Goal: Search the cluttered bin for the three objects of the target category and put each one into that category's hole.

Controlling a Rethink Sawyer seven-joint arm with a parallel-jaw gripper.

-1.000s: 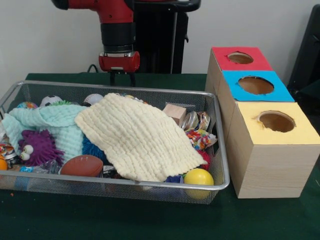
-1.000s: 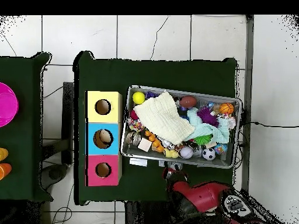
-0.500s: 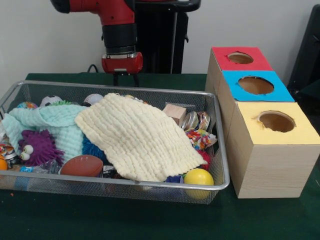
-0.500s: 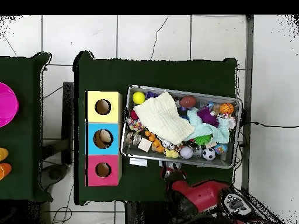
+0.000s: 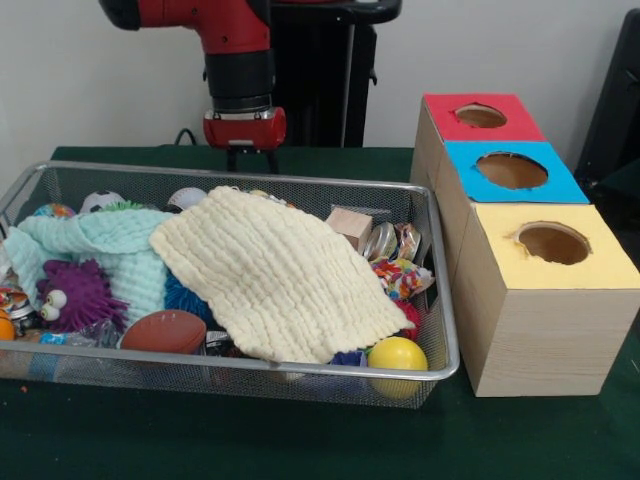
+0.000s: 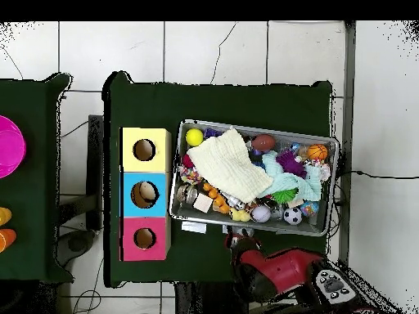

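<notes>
Pincer (image 5: 250,160) is hanging behind the wire bin's (image 5: 240,368) far rim, over the desk (image 6: 221,102) — it's spread open. Bin's sitting just beside the three boxes w/ holes (image 5: 552,243); a cream cloth (image 5: 275,275) is lying over the toys.

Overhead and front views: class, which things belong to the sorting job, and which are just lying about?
Job: wire mesh bin of toys; wooden box with red, blue, yellow holed tops; red gripper.
Lying about: magenta round disc; black floor cable.
</notes>
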